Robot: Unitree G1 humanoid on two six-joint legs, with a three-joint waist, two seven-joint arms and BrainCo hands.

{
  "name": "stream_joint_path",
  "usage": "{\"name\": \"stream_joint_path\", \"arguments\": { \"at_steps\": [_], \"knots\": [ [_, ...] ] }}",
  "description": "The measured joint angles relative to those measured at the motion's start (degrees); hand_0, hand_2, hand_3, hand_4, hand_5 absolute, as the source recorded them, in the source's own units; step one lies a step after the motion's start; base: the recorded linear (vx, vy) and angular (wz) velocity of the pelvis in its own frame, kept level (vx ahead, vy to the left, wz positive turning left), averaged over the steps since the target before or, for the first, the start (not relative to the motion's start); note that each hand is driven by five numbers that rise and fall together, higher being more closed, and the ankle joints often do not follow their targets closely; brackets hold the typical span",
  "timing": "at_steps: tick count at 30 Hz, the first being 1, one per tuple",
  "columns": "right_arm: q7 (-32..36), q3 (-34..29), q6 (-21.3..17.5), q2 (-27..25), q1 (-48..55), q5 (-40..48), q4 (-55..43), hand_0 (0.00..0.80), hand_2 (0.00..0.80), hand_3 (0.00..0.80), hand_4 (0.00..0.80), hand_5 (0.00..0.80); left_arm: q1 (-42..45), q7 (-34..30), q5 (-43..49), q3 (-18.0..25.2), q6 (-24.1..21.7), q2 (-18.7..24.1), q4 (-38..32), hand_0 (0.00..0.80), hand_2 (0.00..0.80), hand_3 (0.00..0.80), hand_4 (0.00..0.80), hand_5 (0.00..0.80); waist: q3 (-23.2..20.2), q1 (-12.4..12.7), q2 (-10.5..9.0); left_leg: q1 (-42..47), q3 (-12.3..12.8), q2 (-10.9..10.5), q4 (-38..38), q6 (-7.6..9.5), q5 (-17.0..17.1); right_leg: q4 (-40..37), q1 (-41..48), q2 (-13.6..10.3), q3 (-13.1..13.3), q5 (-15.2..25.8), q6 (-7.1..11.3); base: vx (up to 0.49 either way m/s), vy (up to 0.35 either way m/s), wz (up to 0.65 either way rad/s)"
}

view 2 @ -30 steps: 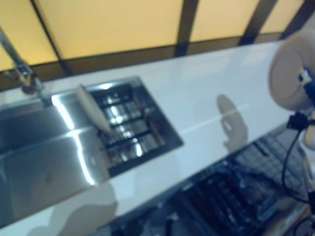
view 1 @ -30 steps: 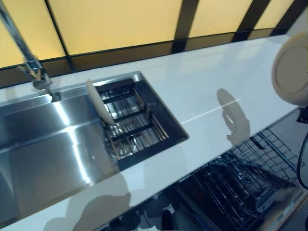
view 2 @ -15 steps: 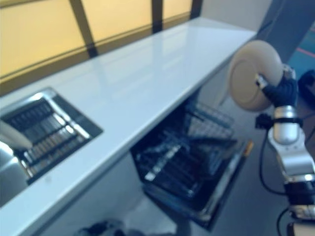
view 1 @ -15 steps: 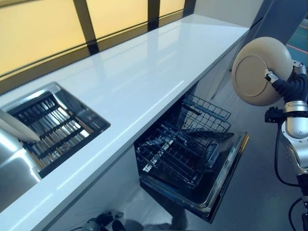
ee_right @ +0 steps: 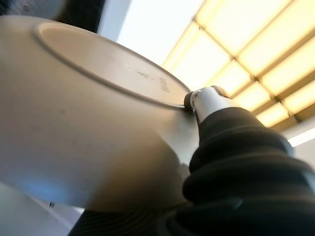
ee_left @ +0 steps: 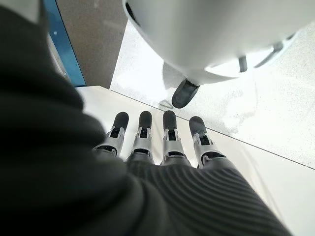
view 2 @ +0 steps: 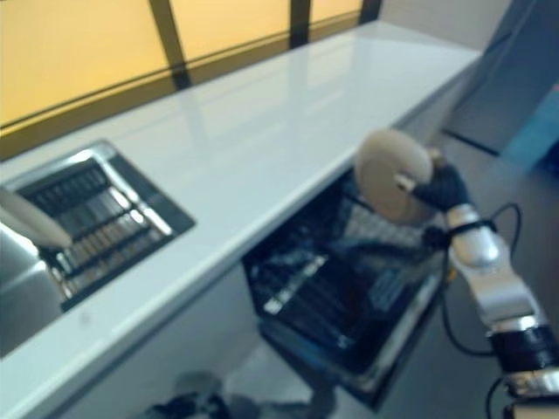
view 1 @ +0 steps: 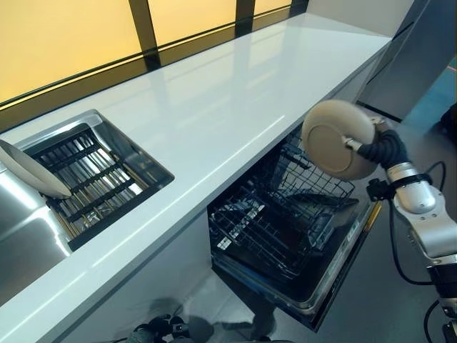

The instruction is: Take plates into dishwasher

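**Plate held over open dishwasher**

Two plates are counted. One beige plate [view 1: 338,138] is pinched at its rim by the right hand [view 1: 377,148], underside turned toward the camera, held tilted on edge in the air above the far end of the dishwasher rack [view 1: 275,221]. The thumb [ee_right: 204,101] is seen pressed on the plate's base ring in the right wrist view. The plate is not touching the rack or the counter [view 1: 214,114]; it hangs just beside the counter's front edge.

The second plate [view 1: 32,170] leans tilted in the sink [view 1: 28,236], propped against the drainer basket [view 1: 96,179].

One dishwasher door [view 1: 335,275] is lowered, with one dark wire rack pulled out over it. Dark items lie in the rack; they cannot be made out. The rack's raised wire wall at the far end stands directly beneath the held plate.

The left hand [ee_left: 157,142] shows in its own wrist view and at the bottom edge of the left eye view, fingers straight and relaxed, holding nothing, above pale floor. A white object with a dark caster [ee_left: 184,94] is seen beyond the fingertips.

Behind the counter runs a row of yellow panels [view 1: 64,36] split by dark bars.
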Motion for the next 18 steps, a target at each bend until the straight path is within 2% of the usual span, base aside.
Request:
{"name": "stream_joint_path", "arguments": {
  "at_steps": [7,18],
  "knots": [
    [2.54,2.68,-0.01,2.17,3.07,-4.9,0.05,0.8,0.8,0.8,0.8,0.8,-0.65,0.02,0.0,-0.02,0.04,-0.03,-0.2,0.0,0.0,0.0,0.0,0.0,1.99,-0.05,0.92,-0.83,-0.86,-0.18,0.01,0.1,0.09,0.01,-0.22,0.02,-0.62,-0.1,0.06,-0.03,0.0,0.05],
    [2.98,5.51,-0.21,4.67,6.9,-9.0,0.32,0.8,0.8,0.8,0.8,0.8,-1.08,0.05,0.01,0.05,0.03,0.03,-1.06,0.0,0.0,0.0,0.0,0.0,2.93,0.05,0.23,-0.9,-1.11,-0.25,0.01,0.11,0.11,0.0,-0.06,0.03,-0.74,-0.32,0.07,-0.004,0.0,0.01]
  ]
}}
